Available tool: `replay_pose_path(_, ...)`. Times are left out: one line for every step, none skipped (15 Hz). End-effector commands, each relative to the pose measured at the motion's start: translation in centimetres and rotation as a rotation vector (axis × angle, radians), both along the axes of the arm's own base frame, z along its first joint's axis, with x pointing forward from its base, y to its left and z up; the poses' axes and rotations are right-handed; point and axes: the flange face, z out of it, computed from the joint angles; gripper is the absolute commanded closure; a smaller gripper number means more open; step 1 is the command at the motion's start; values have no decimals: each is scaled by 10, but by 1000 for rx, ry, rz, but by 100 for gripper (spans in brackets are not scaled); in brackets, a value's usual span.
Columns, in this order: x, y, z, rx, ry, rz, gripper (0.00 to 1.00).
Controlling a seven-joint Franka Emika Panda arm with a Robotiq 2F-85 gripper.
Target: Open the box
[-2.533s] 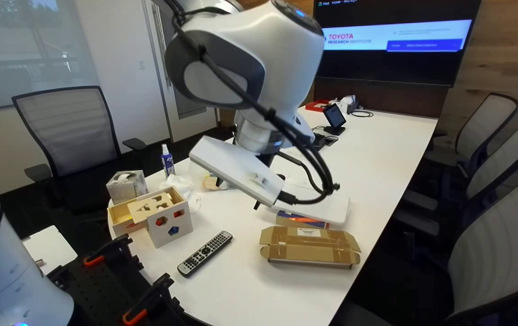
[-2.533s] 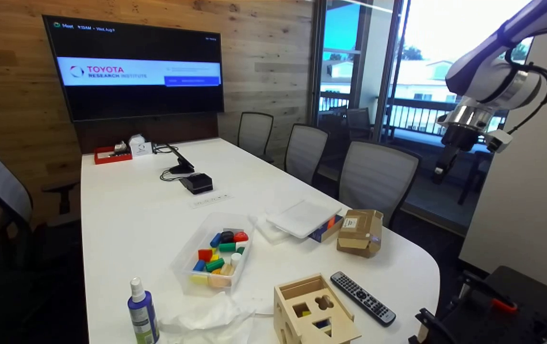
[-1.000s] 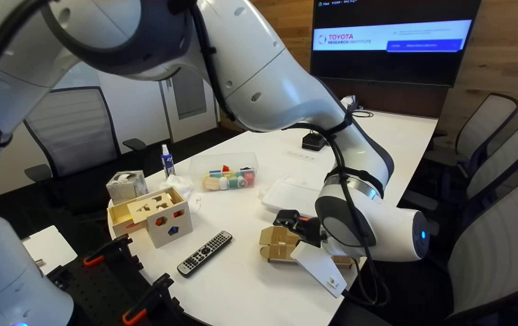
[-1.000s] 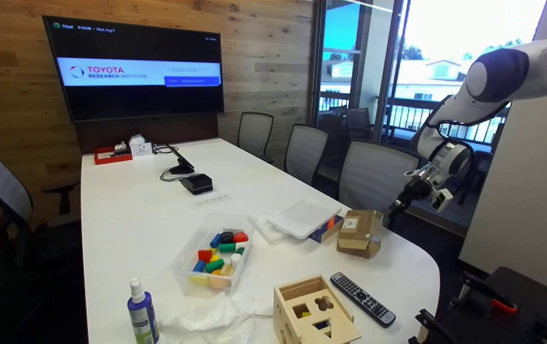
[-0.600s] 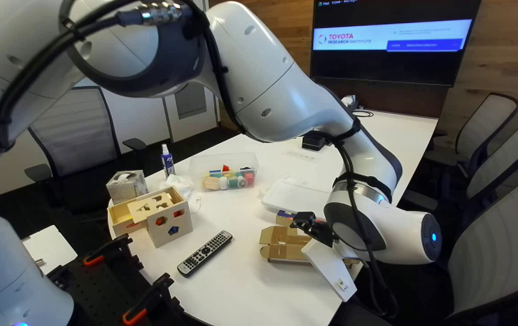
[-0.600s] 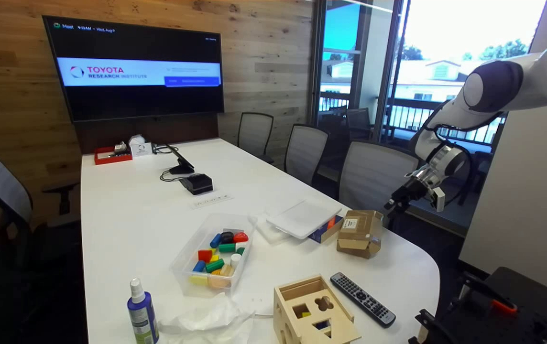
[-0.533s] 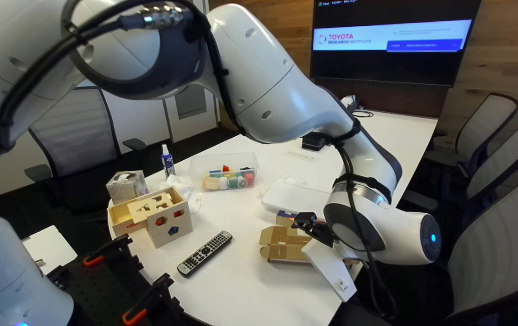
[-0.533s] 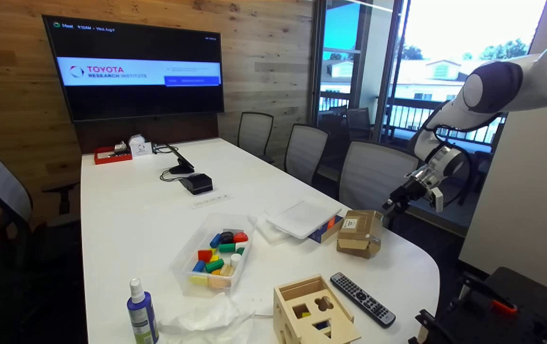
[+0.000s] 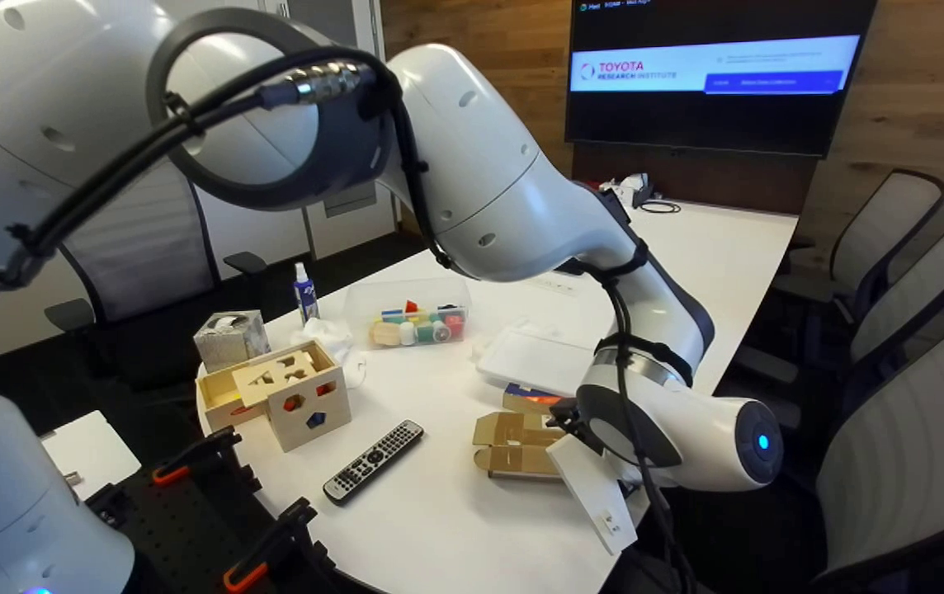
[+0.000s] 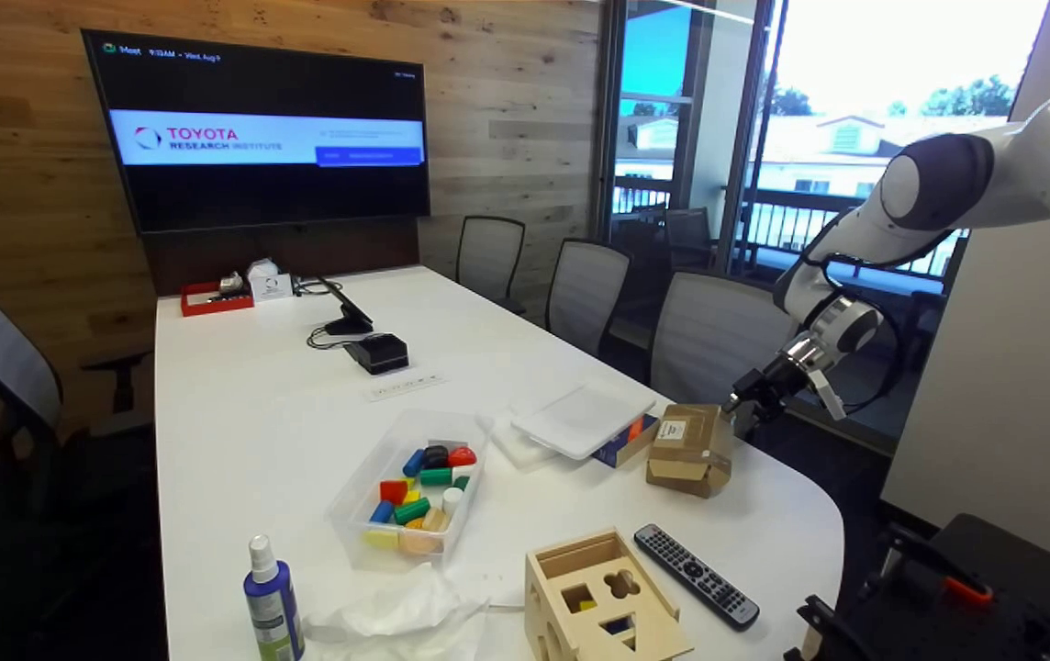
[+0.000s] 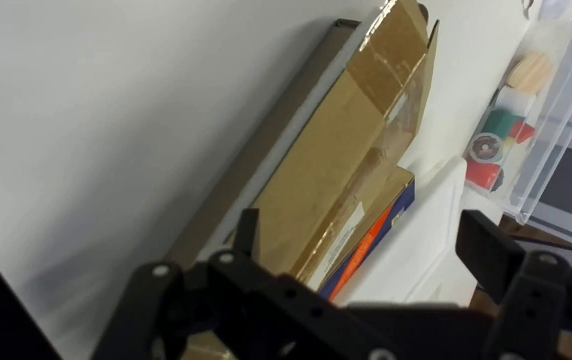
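The box (image 9: 517, 452) is a flat tan cardboard box with taped edges, side flaps and a white label. It lies near the table's edge and also shows in an exterior view (image 10: 686, 448). In the wrist view the box (image 11: 323, 167) runs diagonally, with a pale strip between its lid and its darker base. My gripper (image 11: 366, 239) is open with nothing between its fingers. One finger overlaps the box's front lid edge in that view; whether it touches cannot be told. In both exterior views the gripper (image 9: 564, 415) (image 10: 738, 404) is at one end of the box. The arm hides that end.
A blue and orange box (image 9: 528, 399) and a white plastic lid (image 9: 536, 361) lie behind the box. A remote (image 9: 374, 462), a wooden shape cube (image 9: 319, 408) and a clear bin of blocks (image 9: 408, 318) stand on the table. A chair (image 10: 718, 326) stands beside the table's edge.
The arm has swung down from above the table to one end of the box. In the last half second the gripper has moved lower and closer to it. The box has not visibly moved.
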Motion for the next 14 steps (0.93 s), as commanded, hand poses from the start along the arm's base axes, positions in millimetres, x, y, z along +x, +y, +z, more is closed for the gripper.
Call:
replay_pose_path(4,-1,-5,-2,28,-76,0)
replay_pose_path(4,-1,-6,0,35,-86,0)
replay_pose_path(4,0,-7,0,42,-96,0)
replay_pose_path(5,0,-8,-3,46,-103,0)
replay_pose_path(6,1,-9,-2,52,-111,0)
replay_pose_path(6,2,-9,-8,56,-117,0)
replay_pose_path(7,3,-10,-6,61,-126,0)
replay_pose_path(8,3,-10,-8,64,-129,0)
replay_pose_path(9,5,-11,-11,72,-134,0)
replay_pose_path(11,7,-12,-12,80,-139,0)
replay_pose_path(12,9,-12,-12,86,-142,0)
replay_pose_path(14,10,-13,-11,94,-150,0)
replay_pose_path(15,12,-14,-12,99,-151,0)
replay_pose_path(17,14,-14,-8,105,-156,0)
